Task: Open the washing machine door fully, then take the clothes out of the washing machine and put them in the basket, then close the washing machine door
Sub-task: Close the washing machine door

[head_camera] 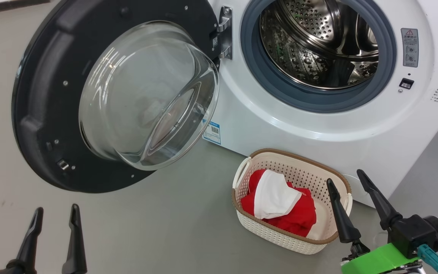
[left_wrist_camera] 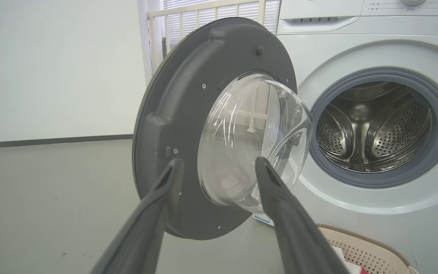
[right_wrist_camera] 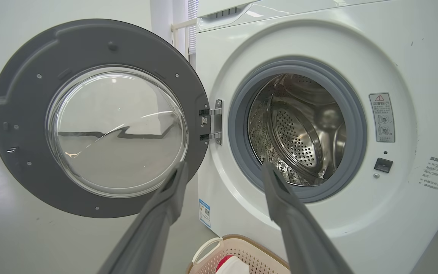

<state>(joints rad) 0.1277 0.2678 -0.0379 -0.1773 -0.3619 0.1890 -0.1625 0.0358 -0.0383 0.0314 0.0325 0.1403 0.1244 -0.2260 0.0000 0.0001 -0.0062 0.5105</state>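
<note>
The washing machine (head_camera: 318,125) (left_wrist_camera: 378,45) (right_wrist_camera: 302,42) stands with its door (head_camera: 40,99) (left_wrist_camera: 177,125) (right_wrist_camera: 21,95) swung wide open to the left, glass bowl (head_camera: 146,95) bulging toward me. Its steel drum (head_camera: 318,42) (right_wrist_camera: 299,129) looks bare. Red and white clothes (head_camera: 280,201) (right_wrist_camera: 232,264) lie in the cream basket (head_camera: 280,236) (right_wrist_camera: 242,247) (left_wrist_camera: 359,247) on the floor before the machine. My left gripper (head_camera: 56,213) (left_wrist_camera: 217,163) is open at the lower left, below the door. My right gripper (head_camera: 346,177) (right_wrist_camera: 224,167) is open, just right of the basket.
Grey floor (head_camera: 158,228) spreads left of the basket and under the door. A white wall (left_wrist_camera: 51,68) with a dark baseboard stands behind the door. A white railing (left_wrist_camera: 211,15) shows beside the machine's left side.
</note>
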